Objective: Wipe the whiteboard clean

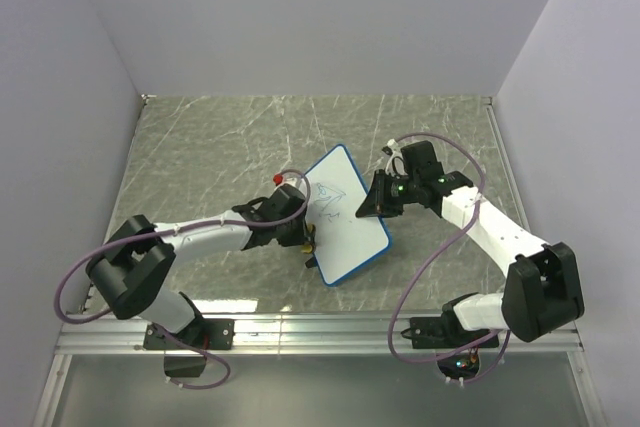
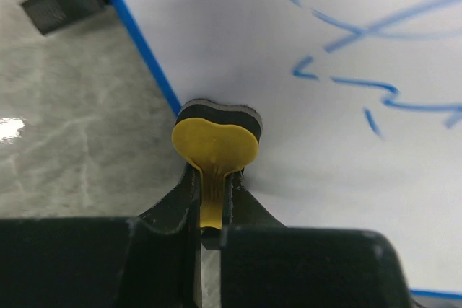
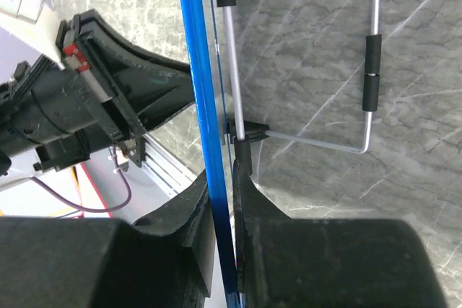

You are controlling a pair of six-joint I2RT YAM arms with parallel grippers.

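The whiteboard point(image 1: 350, 222), white with a blue frame, stands tilted in the middle of the table and bears blue scribbles point(image 1: 328, 199). My right gripper point(image 1: 374, 199) is shut on its right edge, seen edge-on in the right wrist view point(image 3: 206, 106). My left gripper point(image 1: 308, 239) is shut on the stem of a small yellow eraser point(image 2: 215, 148). The eraser's black pad touches the board point(image 2: 346, 149) just inside its left frame. Blue marks point(image 2: 361, 63) lie up and to the right of the eraser.
The board's wire stand point(image 3: 368, 63) with black sleeves shows behind it over the grey marble tabletop point(image 1: 200, 157). A black foot point(image 2: 63, 3) sits by the board's corner. White walls close in the left, back and right. A metal rail point(image 1: 320, 332) runs along the near edge.
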